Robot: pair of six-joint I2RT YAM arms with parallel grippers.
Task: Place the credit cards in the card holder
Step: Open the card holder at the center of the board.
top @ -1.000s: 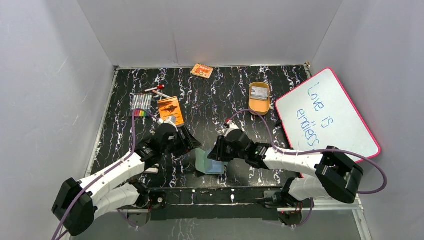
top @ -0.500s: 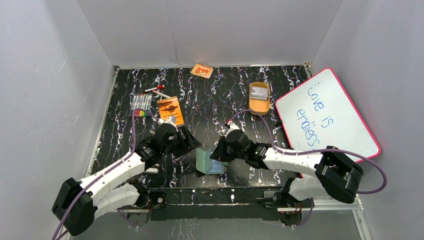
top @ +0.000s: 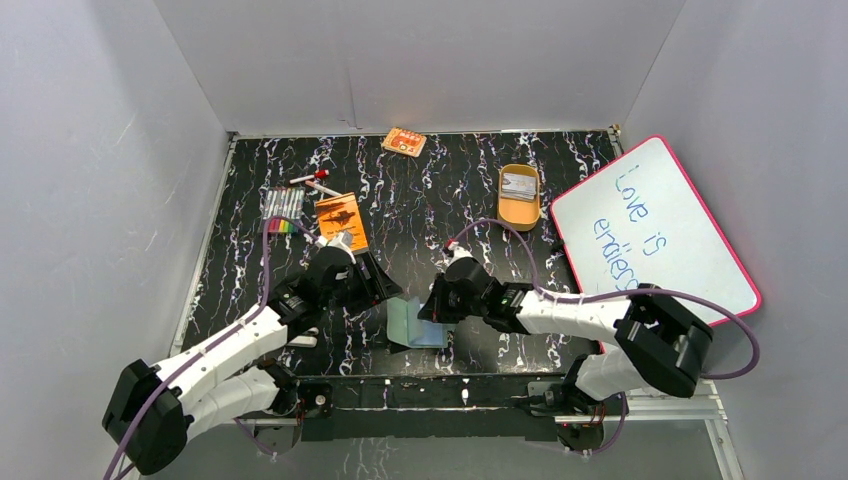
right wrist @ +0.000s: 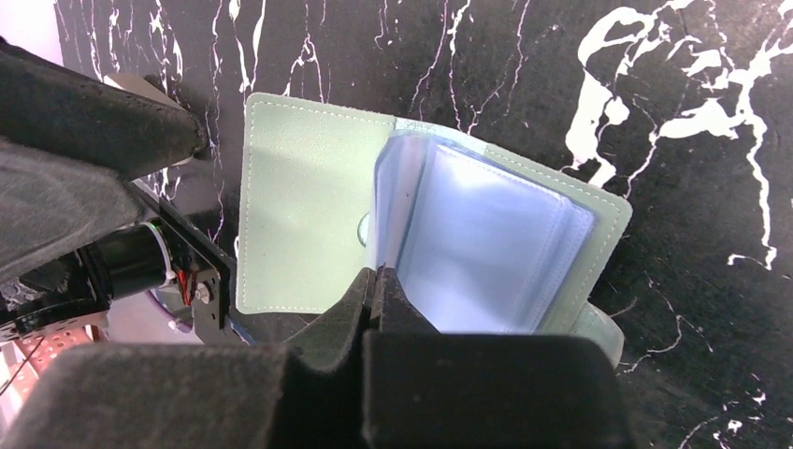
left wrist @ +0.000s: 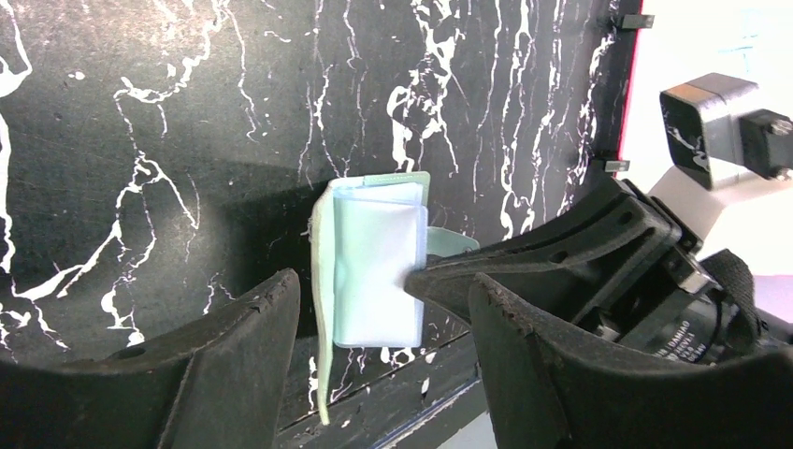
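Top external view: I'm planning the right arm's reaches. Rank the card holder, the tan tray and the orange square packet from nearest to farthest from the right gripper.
From the right gripper:
1. card holder, at its fingertips, by the near edge.
2. tan tray, farther back and to the right.
3. orange square packet, at the far edge, near the middle.

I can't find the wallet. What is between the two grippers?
The green card holder lies open there, between the left gripper and the right gripper. The top view shows it best.
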